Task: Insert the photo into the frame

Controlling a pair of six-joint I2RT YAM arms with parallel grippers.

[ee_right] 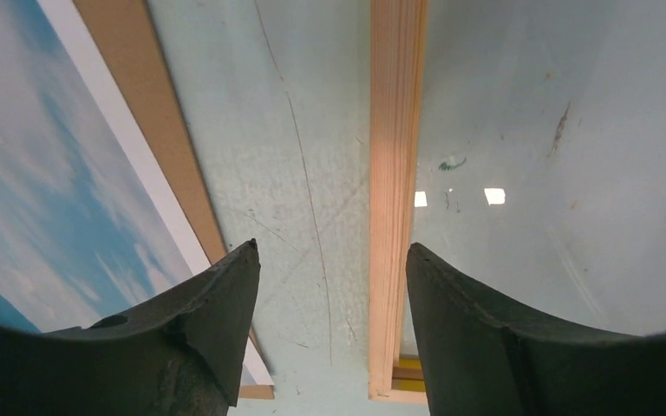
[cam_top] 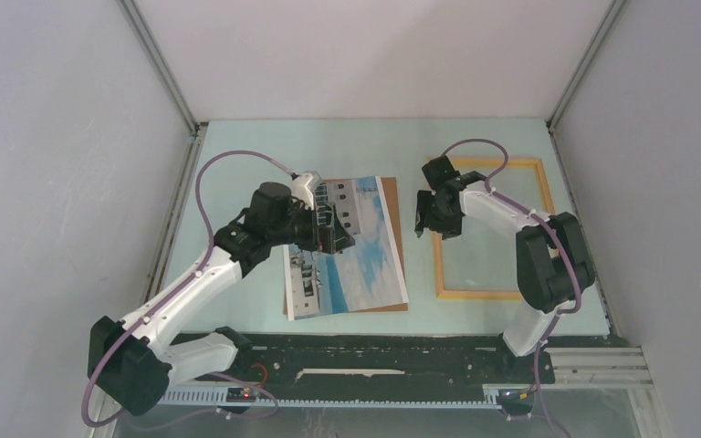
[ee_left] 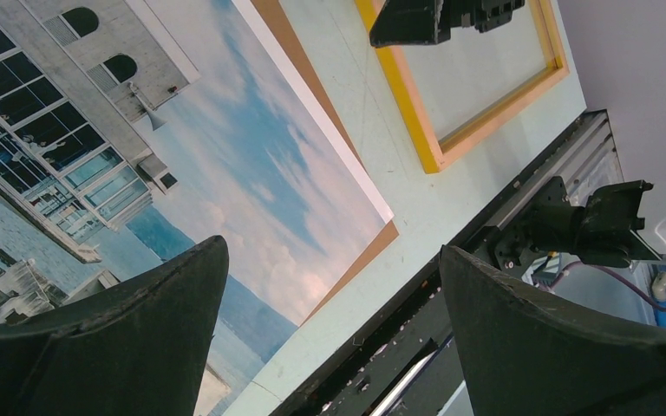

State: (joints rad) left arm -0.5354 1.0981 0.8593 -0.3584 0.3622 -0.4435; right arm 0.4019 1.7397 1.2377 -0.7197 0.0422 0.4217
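Note:
The photo [cam_top: 356, 260], a white building under blue sky, lies on the brown backing board [cam_top: 391, 219] left of centre. It fills the left half of the left wrist view [ee_left: 225, 147] and shows in the right wrist view [ee_right: 43, 191]. The yellow-orange frame [cam_top: 442, 265] lies flat at the right; it also shows in the left wrist view [ee_left: 408, 95] and the right wrist view [ee_right: 395, 173]. My left gripper [cam_top: 336, 230] is open and empty above the photo's upper left part. My right gripper [cam_top: 434, 217] is open and empty, hovering over the frame's left rail.
The backing board's edge shows beside the photo [ee_left: 360, 260] [ee_right: 147, 121]. A black rail [cam_top: 374, 351] runs along the table's near edge. Grey walls close in on both sides, with metal edging [cam_top: 169, 210] at the left.

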